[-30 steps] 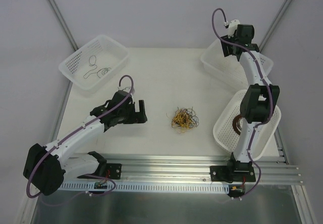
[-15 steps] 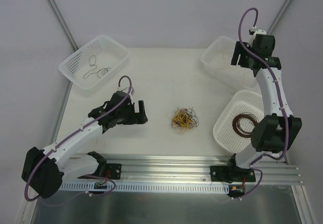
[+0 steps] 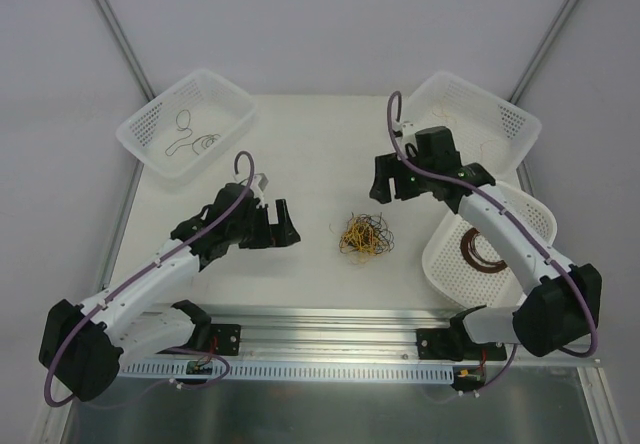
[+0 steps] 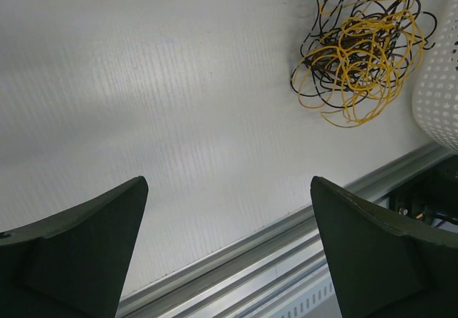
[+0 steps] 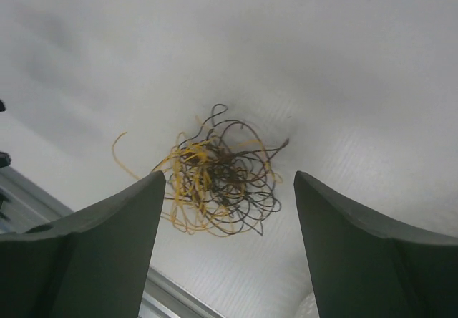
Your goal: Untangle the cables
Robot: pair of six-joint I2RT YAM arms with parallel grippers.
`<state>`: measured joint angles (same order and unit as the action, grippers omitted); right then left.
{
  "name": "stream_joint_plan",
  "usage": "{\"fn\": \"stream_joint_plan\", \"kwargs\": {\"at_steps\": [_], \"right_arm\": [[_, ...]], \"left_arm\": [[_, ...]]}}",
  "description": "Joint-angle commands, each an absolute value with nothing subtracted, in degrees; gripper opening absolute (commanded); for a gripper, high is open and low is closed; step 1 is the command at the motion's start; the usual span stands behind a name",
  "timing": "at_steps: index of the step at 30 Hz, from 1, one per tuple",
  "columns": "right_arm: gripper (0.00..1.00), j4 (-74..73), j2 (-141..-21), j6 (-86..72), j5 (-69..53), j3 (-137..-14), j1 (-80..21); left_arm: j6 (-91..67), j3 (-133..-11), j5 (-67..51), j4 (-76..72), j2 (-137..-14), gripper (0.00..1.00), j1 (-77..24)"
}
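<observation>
The cables [image 3: 363, 236] lie as one loose tangle of yellow, brown and black strands on the white table, between the two arms. My left gripper [image 3: 282, 223] hovers left of the tangle, wide open and empty. In the left wrist view the cables [image 4: 361, 49] sit far ahead at the upper right of my open left gripper [image 4: 227, 182]. My right gripper [image 3: 386, 186] hangs just behind and right of the tangle, open and empty. In the right wrist view the cables [image 5: 215, 182] show between the tips of my right gripper [image 5: 229, 176], lower down on the table.
A white basket [image 3: 230, 89] at the back left holds a few dark strands [image 3: 190, 142]. Another white basket [image 3: 512, 117] stands at the back right. A round basket [image 3: 432, 249] near the right arm holds a dark-brown ring coil [image 3: 480, 252]. An aluminium rail [image 3: 330, 319] runs along the front edge.
The right arm has swung from over the back right basket down and left to just behind the tangle. The left gripper has edged slightly right, toward the tangle.
</observation>
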<state>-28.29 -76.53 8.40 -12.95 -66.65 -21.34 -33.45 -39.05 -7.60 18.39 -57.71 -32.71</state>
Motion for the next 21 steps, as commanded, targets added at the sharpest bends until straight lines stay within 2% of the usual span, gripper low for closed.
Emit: {"fn": "stream_joint_plan", "kwargs": {"at_steps": [1, 6, 11, 14, 15, 21], "right_arm": [[0.77, -27.95, -73.83, 10.1, -13.72, -65.92, -26.35], [0.68, -28.56, -74.97, 8.53, -6.51, -66.09, -33.12], [0.63, -29.44, -77.42, -0.76, 5.07, -66.53, -40.59], [0.52, -29.53, -78.48, -7.18, 8.69, -65.83, -42.71], [0.45, -29.1, -79.1, -8.42, 9.31, -65.48, -43.15], [0.41, -27.86, -82.61, -14.75, 11.87, -66.01, -46.14]], "left_arm": [[-36.56, -37.88, -11.07, 15.03, -56.69, 0.99, -33.49], [-38.67, -36.13, -11.16, 14.5, -55.29, 0.99, -33.75], [-41.57, -33.32, -10.63, 14.24, -53.09, 0.98, -34.01], [-42.71, -31.91, -10.2, 14.15, -51.51, 0.99, -34.01], [-42.8, -31.64, -10.11, 14.06, -50.72, 0.99, -34.1], [-42.98, -30.67, -10.11, 14.24, -49.75, 0.98, -34.1]]}}
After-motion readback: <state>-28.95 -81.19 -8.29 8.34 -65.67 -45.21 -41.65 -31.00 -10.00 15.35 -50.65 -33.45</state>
